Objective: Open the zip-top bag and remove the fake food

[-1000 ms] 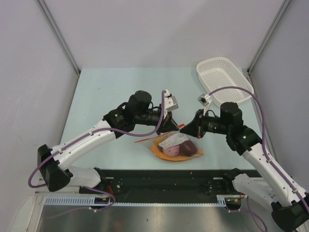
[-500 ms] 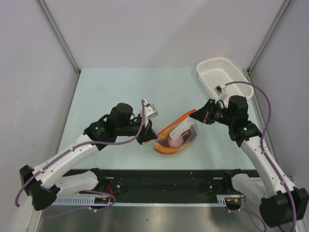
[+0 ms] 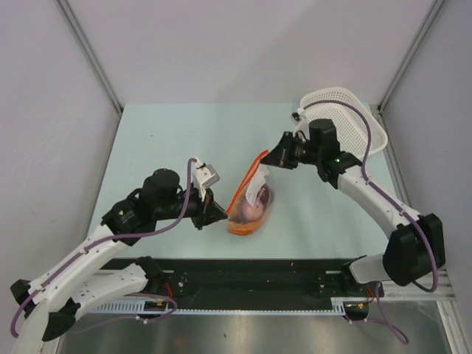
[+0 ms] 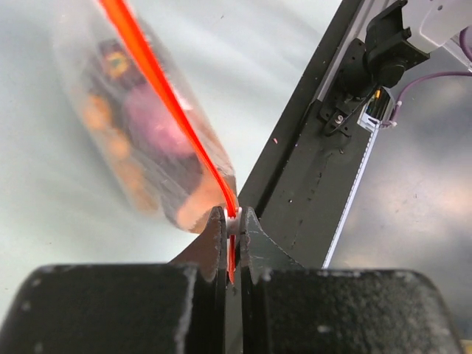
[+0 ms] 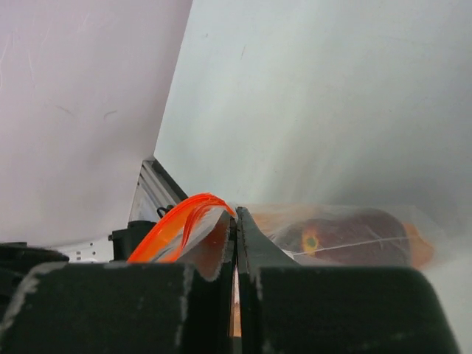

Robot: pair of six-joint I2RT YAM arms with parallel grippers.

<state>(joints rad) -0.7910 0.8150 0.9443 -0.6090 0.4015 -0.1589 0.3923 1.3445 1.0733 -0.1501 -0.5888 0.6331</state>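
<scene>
- The zip-top bag (image 3: 252,200) hangs over the table (image 3: 169,140). It is well apart from the white basket (image 3: 332,91), on the side nearer the arm bases.
- The left claw (image 3: 223,214) is squeezed tight on the end of the red zip strip (image 3: 245,181) that is far from the basket. A little white bit shows between its fingers. I think that is the slider, but I cannot be sure.
- The right claw (image 3: 267,156) is squeezed tight on the bag's top edge, at the end nearest the basket. The strip curls just beside its fingers.
- I think the job right now is pulling the zip open, and it is early in the task, because the food is all inside.
- The strip looks like two lines near the basket end, so the mouth may be partly open. I cannot tell for sure.
- To do it well, I would hold the basket end firm and pull the far end straight along the strip, slow and even.
- Pulling sideways could make the thin plastic slip out of a claw.
- It would help to hold the mouth higher than the bag's belly, so nothing drops out too soon.
- The bag holds the fake food (image 3: 249,212): orange chunks (image 4: 96,114), a purple-pink piece (image 4: 151,118) and a dark maroon lump (image 5: 346,236). They sit low in the bag, away from the strip.
- I see no food in the part of the basket that shows. The right arm hides some of it.
</scene>
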